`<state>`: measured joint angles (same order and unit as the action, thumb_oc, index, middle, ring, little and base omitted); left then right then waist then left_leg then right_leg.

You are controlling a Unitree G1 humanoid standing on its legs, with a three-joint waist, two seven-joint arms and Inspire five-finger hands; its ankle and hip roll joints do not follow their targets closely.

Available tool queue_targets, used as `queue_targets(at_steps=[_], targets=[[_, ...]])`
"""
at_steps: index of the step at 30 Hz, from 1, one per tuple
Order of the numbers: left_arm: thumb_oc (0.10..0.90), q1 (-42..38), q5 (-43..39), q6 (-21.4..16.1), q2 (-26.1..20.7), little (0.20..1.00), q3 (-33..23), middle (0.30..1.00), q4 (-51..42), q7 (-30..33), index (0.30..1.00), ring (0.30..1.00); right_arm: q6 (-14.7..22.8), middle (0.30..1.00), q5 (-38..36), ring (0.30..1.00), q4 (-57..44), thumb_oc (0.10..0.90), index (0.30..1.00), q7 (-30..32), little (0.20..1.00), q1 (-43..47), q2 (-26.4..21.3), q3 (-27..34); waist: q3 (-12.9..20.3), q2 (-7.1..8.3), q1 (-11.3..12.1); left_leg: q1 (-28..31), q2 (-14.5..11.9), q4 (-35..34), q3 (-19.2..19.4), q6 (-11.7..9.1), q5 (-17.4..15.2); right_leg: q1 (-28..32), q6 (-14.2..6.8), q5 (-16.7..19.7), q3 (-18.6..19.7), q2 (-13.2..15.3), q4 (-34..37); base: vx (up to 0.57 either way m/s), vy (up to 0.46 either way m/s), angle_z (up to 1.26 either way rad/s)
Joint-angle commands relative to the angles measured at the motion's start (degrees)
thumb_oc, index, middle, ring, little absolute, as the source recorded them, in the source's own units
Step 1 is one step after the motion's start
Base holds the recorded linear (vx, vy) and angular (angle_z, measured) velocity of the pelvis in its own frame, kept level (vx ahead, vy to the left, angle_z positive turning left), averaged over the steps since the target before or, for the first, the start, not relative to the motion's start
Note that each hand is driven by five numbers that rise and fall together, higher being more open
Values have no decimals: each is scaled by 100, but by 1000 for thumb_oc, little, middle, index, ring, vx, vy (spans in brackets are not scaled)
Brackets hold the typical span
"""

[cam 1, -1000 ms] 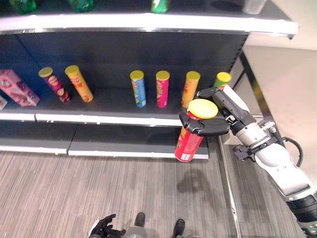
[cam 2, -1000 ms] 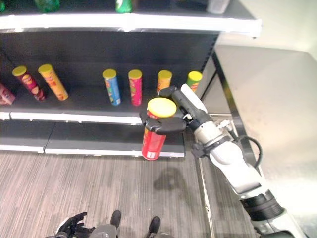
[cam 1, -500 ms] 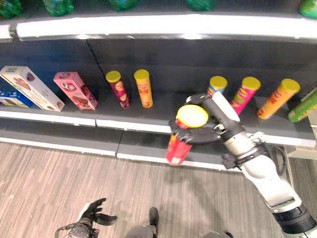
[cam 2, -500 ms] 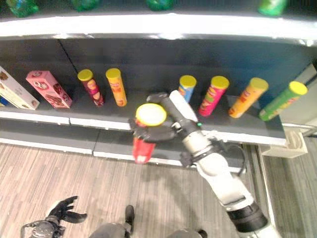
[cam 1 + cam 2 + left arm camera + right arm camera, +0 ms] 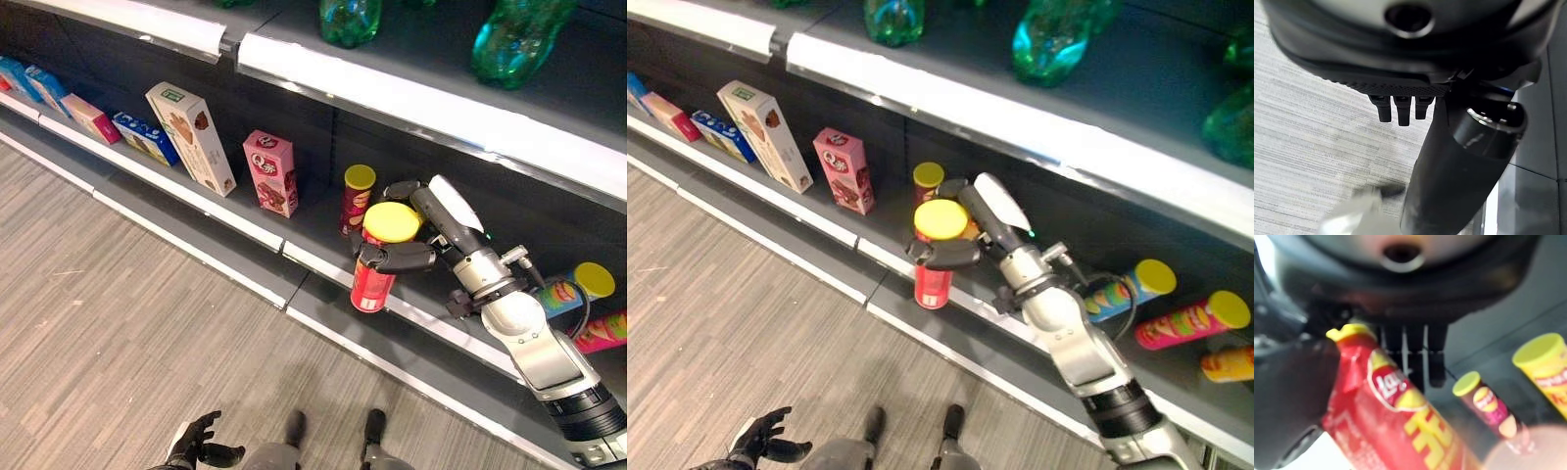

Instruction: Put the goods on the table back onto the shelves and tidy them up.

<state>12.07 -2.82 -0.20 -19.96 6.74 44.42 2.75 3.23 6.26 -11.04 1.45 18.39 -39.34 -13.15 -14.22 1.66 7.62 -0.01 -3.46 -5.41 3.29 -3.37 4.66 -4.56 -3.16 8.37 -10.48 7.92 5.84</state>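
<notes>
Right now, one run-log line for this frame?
right hand: shut on red crisp can with yellow lid | can: held before the middle shelf, beside maroon crisp can | left hand: low, idle

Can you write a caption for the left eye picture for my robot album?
The right hand holds a red chip can with a yellow lid before the snack shelf.

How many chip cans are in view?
6: red can in the right hand; on the shelf a maroon can, an orange can behind that hand, then blue can, pink can, far orange can rightward. More may be hidden.
</notes>
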Motion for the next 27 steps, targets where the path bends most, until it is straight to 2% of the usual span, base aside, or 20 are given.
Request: queue_targets(at_steps=[1, 9, 14, 16, 17, 18, 21, 23, 27], targets=[[800, -129, 137, -232, -205, 900, -7, 900, 145, 47, 900, 900, 467, 300, 14, 300, -601, 400, 300, 296, 300, 314, -256, 303, 420, -151, -254, 247, -202, 41, -313, -159, -610, 660, -887, -352, -373, 749, -147, 9, 0, -44], [800, -101, 151, -238, -201, 900, -26, 900, 58, 43, 900, 900, 473, 300, 65, 300, -580, 400, 300, 315, 300, 273, -172, 294, 447, -133, -276, 314, -211, 41, -218, -145, -664, 680, -903, -328, -337, 770, -122, 3, 3, -26], [800, -53, 192, -241, -186, 900, -7, 900, -14, 83, 900, 900, 451, 300, 339, 300, -457, 400, 300, 535, 300, 87, -106, 457, 444, -134, -320, 344, -208, 41, -174, -132, -708, 679, -917, -310, -328, 783, -116, 4, 5, -10], [800, -31, 216, -250, -191, 900, 29, 900, -37, 110, 900, 900, 350, 300, 804, 300, -135, 400, 300, 873, 300, 89, -103, 565, 422, -151, -304, 347, -206, 41, -178, -122, -722, 671, -926, -307, -337, 790, -122, 0, 0, 0], [800, -43, 231, -271, -216, 900, 91, 900, -72, 180, 900, 900, 231, 300, 1333, 300, 167, 400, 300, 1343, 300, 189, -32, 650, 346, -185, -258, 318, -200, 41, -203, -110, -711, 645, -931, -312, -361, 798, -143, 0, 0, 0], [800, -56, 234, -274, -224, 900, 120, 900, -68, 211, 900, 900, 207, 300, 1457, 300, 270, 400, 300, 1485, 300, 226, 29, 647, 313, -194, -240, 300, -193, 41, -221, -104, -701, 631, -931, -313, -370, 803, -154, -41, 1, -1], [800, -154, 218, -314, -280, 900, 274, 900, -96, 404, 900, 900, -93, 300, 2280, 300, 838, 400, 300, 2285, 300, 427, 146, 678, 52, -286, -130, 135, -173, 75, -303, -91, -643, 480, -934, -361, -401, 844, -282, -110, -1, 1], [800, -269, 149, -355, -319, 900, 403, 900, -118, 499, 900, 900, -253, 300, 2417, 300, 1230, 400, 300, 2707, 300, 681, 160, 704, -169, -350, -56, -71, -145, 212, -385, -73, -627, 323, -922, -396, -415, 895, -450, -152, 6, 10], [800, -460, 58, -420, -388, 900, 560, 900, -166, 594, 900, 900, -392, 300, 2407, 300, 1673, 400, 300, 3223, 300, 1160, 124, 718, -377, -418, 27, -400, -131, 368, -467, -76, -594, 113, -922, -387, -462, 952, -544, -94, -1, 12]])
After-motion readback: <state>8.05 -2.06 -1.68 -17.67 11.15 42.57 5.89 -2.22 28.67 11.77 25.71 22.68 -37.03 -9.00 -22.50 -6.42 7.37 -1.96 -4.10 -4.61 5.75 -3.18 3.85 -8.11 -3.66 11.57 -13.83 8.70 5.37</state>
